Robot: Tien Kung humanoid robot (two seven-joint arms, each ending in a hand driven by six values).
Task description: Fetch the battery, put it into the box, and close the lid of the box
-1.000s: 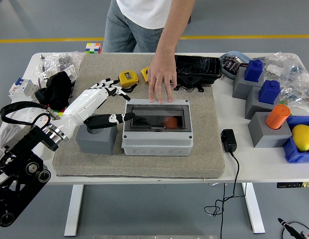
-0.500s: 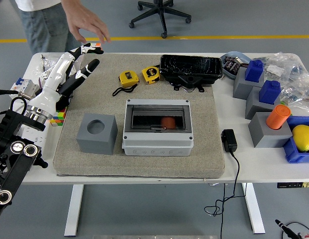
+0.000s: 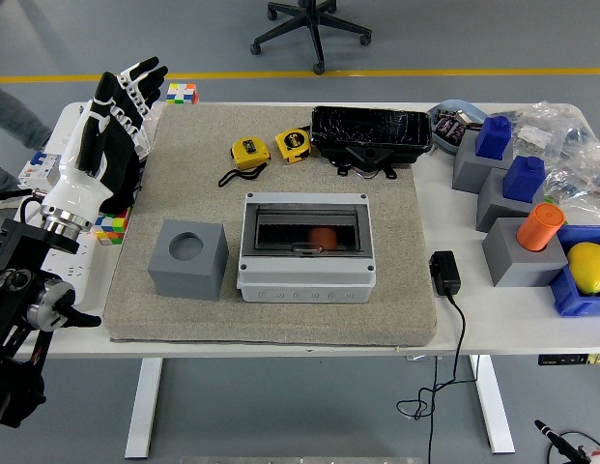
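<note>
Head view: we judge the orange battery (image 3: pixel 324 236) inside the lidded box (image 3: pixel 305 280) light, rigid and smooth, best gripped across its sides; left hand (image 3: pixel 114 111) raised, fingers spread, empty.

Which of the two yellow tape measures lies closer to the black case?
The right tape measure, lying just beside the black case; the other tape measure sits farther left.

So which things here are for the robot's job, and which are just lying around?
For the job:
box, lid shut
orange battery, inside the box
left hand, raised and open

Just lying around:
grey block
two tape measures
black case
charger
cube puzzle
lemon
</note>
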